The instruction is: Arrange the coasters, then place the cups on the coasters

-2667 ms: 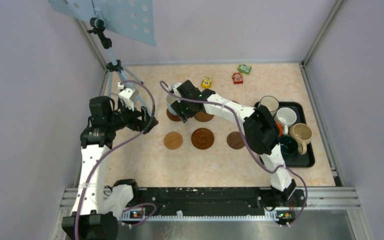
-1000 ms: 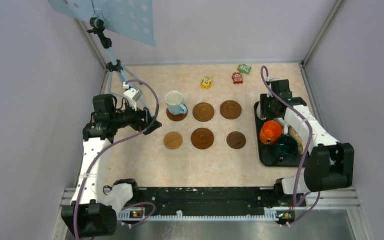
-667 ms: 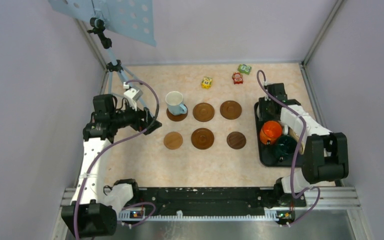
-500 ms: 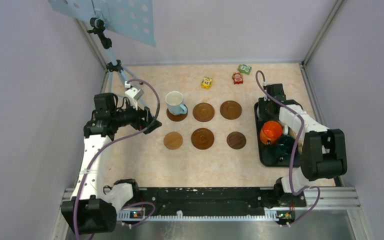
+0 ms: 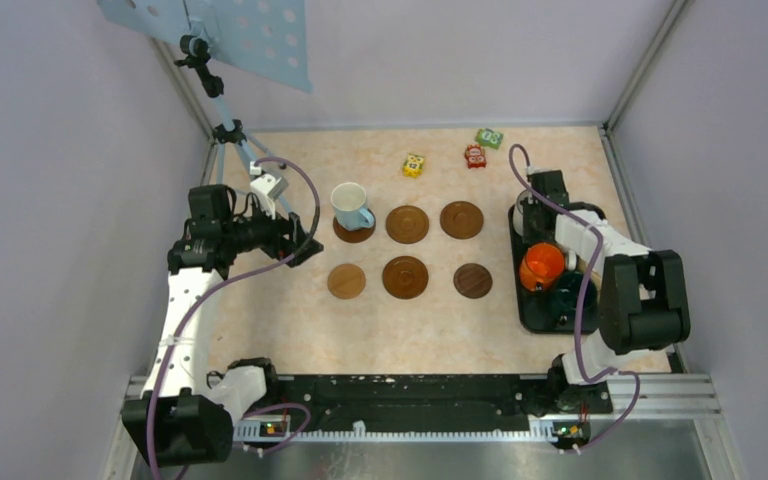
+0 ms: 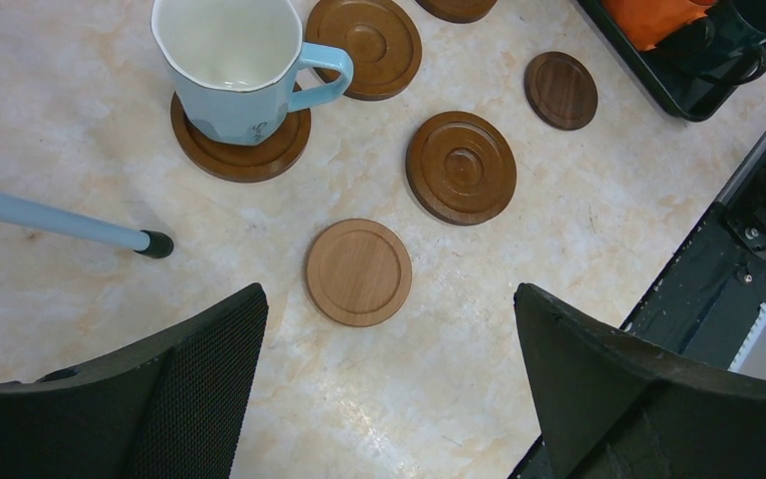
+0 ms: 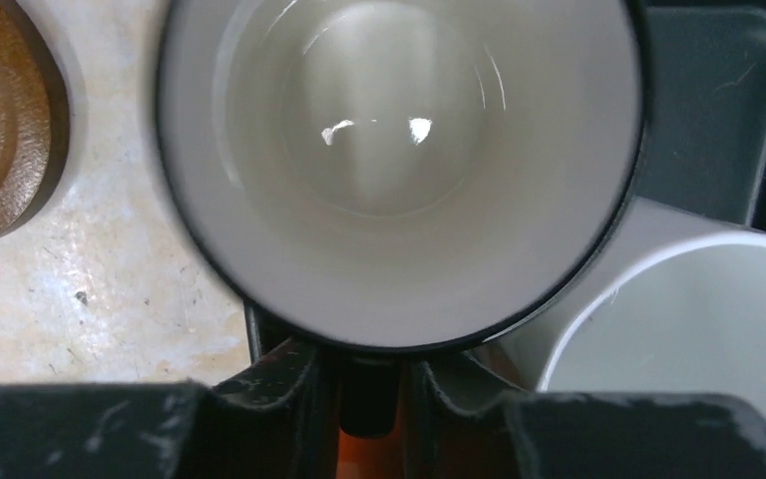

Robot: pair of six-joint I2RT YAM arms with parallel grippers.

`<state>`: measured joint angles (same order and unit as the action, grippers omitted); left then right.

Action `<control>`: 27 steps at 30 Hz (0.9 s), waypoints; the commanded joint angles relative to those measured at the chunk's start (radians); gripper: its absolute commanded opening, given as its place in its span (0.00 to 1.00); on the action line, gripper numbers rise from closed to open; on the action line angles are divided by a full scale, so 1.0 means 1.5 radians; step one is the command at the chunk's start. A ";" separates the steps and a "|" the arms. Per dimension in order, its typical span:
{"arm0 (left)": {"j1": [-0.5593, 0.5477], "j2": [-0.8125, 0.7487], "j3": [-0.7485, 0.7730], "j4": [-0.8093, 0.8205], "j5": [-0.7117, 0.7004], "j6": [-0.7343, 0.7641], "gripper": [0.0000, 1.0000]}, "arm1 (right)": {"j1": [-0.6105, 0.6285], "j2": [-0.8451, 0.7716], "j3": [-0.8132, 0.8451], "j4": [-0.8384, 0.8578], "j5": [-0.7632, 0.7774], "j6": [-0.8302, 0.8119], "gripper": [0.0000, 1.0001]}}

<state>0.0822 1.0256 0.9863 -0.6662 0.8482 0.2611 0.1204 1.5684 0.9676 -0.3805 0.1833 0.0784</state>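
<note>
Right claw: the right claw (image 7: 367,384) is pressed together, pinching a dark part at the near edge of the rimmed mug (image 7: 399,150), apparently its handle.
Rimmed mug: white inside with a dark rim, empty, mouth up. It is at the back-left corner of the tray (image 7: 718,110), overlapping the tray's left edge. I cannot tell whether it stands on the tray or is lifted. In the top view the arm hides it.
White mug: the white mug (image 7: 698,319) is just beside the rimmed mug, on the tray.
Orange mug: the orange mug (image 5: 541,267) is on the tray's left side, nearer the bases than the right claw (image 5: 537,212).
Green mug: the green mug (image 5: 567,293) is just beside the orange mug and partly under the right arm.
Left claw: the left claw (image 6: 389,295) is spread wide and holds nothing. It is above the table (image 6: 80,130), left of the coasters (image 5: 405,277).
Coasters: six lie in two rows of three, well apart from each other, left of the tray (image 5: 528,322).
Blue mug: the blue mug (image 5: 350,205) stands upright on the back-left coaster, handle toward the middle coaster of that row. The other five are bare.
Blocks: three small blocks (image 5: 475,155) lie near the back wall, behind the coasters.
</note>
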 commanded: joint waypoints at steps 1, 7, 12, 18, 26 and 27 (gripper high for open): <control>-0.003 -0.005 0.030 0.016 0.007 0.005 0.99 | -0.001 -0.019 -0.014 0.041 0.010 -0.006 0.16; -0.004 -0.012 0.027 0.027 0.008 -0.010 0.99 | -0.001 -0.052 -0.008 0.044 0.005 -0.022 0.00; -0.004 -0.012 0.028 0.027 0.010 -0.013 0.99 | -0.001 -0.082 0.011 0.047 -0.044 -0.047 0.00; -0.004 -0.018 0.025 0.034 0.009 -0.022 0.99 | -0.001 -0.112 0.068 0.032 -0.132 -0.046 0.00; -0.004 -0.011 0.027 0.037 0.019 -0.027 0.99 | 0.089 -0.078 0.175 -0.016 -0.212 -0.007 0.00; -0.004 -0.010 0.027 0.035 0.020 -0.028 0.99 | 0.111 -0.074 0.184 -0.013 -0.211 -0.002 0.00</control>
<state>0.0795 1.0191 0.9928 -0.6456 0.8494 0.2329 0.1802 1.4670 1.1339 -0.4717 -0.0559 0.0391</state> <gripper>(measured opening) 0.987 0.164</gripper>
